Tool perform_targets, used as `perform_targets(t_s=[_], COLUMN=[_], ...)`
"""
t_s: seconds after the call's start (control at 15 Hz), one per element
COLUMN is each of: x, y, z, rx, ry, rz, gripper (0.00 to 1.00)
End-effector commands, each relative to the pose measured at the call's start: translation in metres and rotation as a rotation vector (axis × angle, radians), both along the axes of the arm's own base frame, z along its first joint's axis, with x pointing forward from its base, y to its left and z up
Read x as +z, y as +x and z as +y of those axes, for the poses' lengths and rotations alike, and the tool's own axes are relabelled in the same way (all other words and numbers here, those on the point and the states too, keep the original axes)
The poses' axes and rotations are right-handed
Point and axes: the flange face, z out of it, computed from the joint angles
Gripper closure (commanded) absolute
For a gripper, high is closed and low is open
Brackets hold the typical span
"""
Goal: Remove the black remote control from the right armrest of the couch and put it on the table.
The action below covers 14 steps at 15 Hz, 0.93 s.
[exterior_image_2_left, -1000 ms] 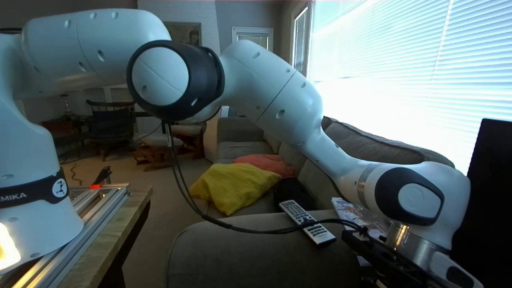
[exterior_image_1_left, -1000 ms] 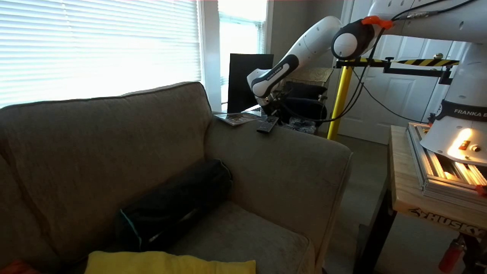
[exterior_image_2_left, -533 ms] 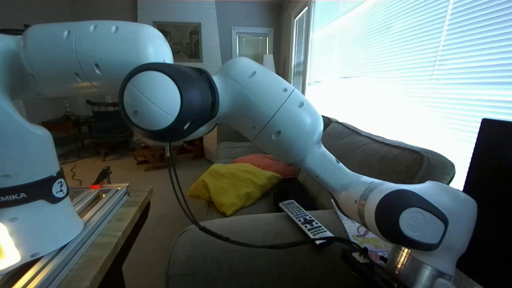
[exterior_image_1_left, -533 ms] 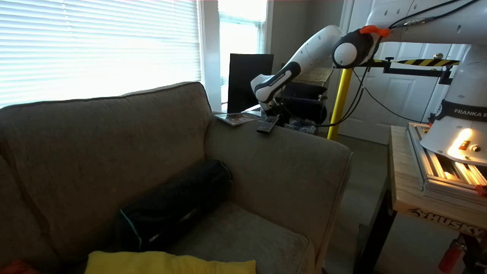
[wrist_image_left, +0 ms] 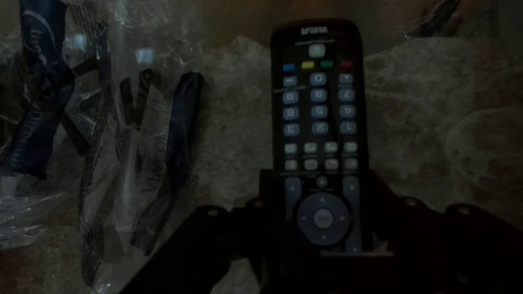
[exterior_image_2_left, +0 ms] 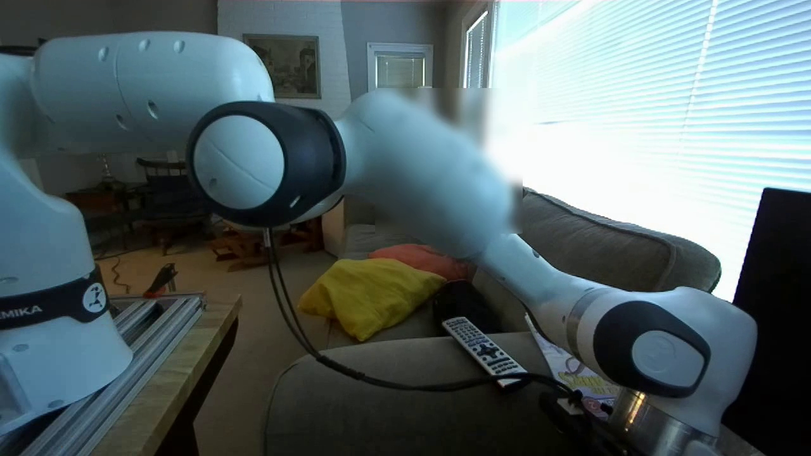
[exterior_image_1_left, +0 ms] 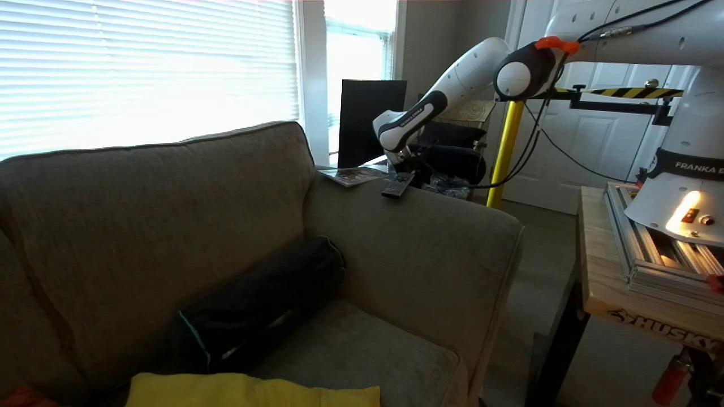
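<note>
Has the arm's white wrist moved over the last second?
Yes, downward: in an exterior view, the white wrist sits lower against the couch, leaving more of its back uncovered.

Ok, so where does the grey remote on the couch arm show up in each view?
In an exterior view: the grey remote lies right of centre, in the lower half.
In an exterior view: the grey remote sits near the middle, small and looking darker.
Wrist view: not in it; the one there is a black remote.
Shared landmark: the yellow cushion, in both exterior views only.
</note>
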Motion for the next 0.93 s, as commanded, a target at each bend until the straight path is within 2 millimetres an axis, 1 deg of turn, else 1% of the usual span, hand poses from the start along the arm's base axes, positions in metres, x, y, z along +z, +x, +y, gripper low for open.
perform_targets(t_s=[0.0, 0.07, 0.13, 0.27, 0.47, 0.6, 0.73, 0.87], x=[0.007, 0.009, 0.014, 0.027, 0.069, 0.104, 0.134, 0.163], y=[0.004, 0.006, 0.008, 0.014, 0.022, 0.028, 0.032, 0.032], z=[-0.003, -0.004, -0.007, -0.015, -0.033, -0.045, -0.050, -0.050], rx=[0.002, -0.001, -0.008, -0.032, -0.122, -0.202, -0.276, -0.355], ry=[0.007, 0.004, 0.001, -0.012, -0.041, -0.066, -0.081, -0.079], rz=[-0.018, -0.024, -0.035, -0.063, -0.116, -0.172, -0.211, -0.241], gripper=[0.15, 0.08, 0.00, 0.00, 0.00, 0.00, 0.00, 0.00])
